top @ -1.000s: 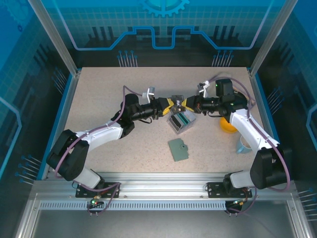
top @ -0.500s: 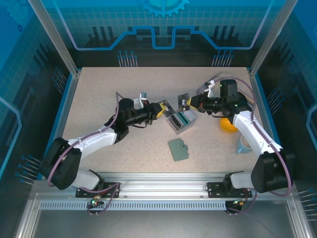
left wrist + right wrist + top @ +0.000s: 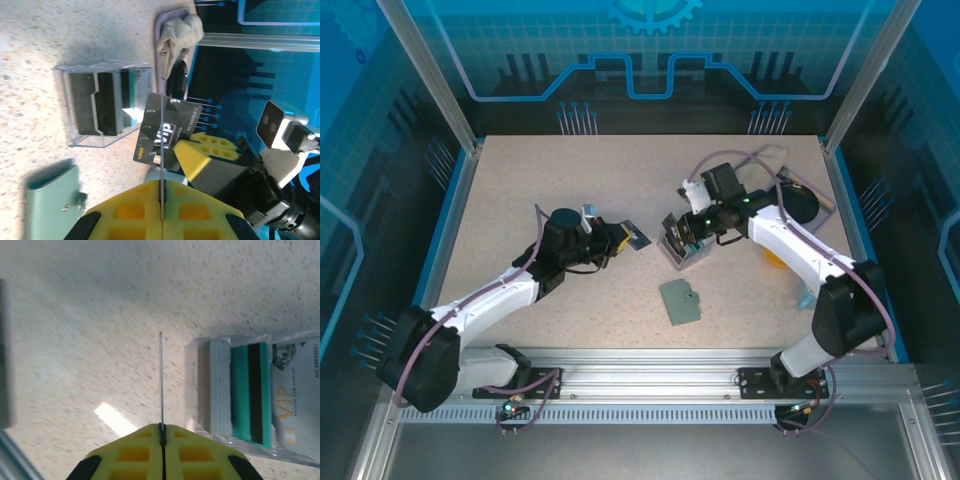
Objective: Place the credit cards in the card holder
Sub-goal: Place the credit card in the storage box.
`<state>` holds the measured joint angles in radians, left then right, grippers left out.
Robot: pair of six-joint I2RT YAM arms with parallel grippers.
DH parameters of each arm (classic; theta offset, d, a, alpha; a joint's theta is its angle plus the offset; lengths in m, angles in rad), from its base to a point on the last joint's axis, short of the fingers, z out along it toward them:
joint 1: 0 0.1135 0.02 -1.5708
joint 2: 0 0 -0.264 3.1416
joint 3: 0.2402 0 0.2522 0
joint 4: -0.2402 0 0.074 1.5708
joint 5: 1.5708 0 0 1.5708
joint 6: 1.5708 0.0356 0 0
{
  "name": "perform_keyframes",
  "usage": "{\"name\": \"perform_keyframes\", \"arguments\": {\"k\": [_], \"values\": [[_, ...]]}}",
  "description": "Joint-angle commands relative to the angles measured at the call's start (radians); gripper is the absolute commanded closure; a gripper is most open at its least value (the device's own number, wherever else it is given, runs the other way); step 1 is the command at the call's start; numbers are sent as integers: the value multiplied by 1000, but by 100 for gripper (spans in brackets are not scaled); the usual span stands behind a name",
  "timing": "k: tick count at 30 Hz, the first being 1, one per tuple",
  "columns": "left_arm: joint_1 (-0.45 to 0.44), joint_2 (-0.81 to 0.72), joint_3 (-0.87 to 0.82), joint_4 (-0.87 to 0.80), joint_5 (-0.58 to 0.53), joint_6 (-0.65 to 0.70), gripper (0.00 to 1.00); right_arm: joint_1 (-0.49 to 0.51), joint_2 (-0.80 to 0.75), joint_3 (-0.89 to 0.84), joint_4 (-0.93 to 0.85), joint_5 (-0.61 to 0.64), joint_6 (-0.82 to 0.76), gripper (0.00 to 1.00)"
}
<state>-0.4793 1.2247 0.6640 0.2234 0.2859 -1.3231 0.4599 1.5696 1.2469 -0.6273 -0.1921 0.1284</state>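
My left gripper is shut on a thin dark credit card, seen edge-on in the left wrist view. It hangs left of the clear box. My right gripper is shut on another credit card, black with VIP lettering, just above the box's left side. More credit cards stand in the box: a teal one and a pale one. The grey-green card holder lies shut on the table, nearer than the box.
A yellow object and a pale blue cup sit at the right, under the right arm. A crumpled cloth lies on a purple tray. The metal rail runs along the near edge.
The grippers met above the clear box a second ago and have drawn apart. The left one pulled back to the left with a card. The right one swung left and down toward the box.
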Motion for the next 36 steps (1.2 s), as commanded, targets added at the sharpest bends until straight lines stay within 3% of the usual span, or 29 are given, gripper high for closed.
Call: {"name": "perform_keyframes", "arguments": {"k": [1,15,24,28,31,36], "values": [[7,-50,-9,-116,-38,79,99,33,44,23,-66,137,-115,93],[7,-23,-8,-79,-3,86,97,52,167,59,-30,206,-119,92],[7,12,10,-28,49,110,97,69,159,51,-24,231,-81,72],[5,49,23,56,112,137,98,50,93,54,-55,229,-38,72],[-1,80,47,105,165,188,100,-10,-13,15,-35,90,54,62],[-26,173,96,205,259,236,100,-166,-149,-98,120,-395,247,48]]}}
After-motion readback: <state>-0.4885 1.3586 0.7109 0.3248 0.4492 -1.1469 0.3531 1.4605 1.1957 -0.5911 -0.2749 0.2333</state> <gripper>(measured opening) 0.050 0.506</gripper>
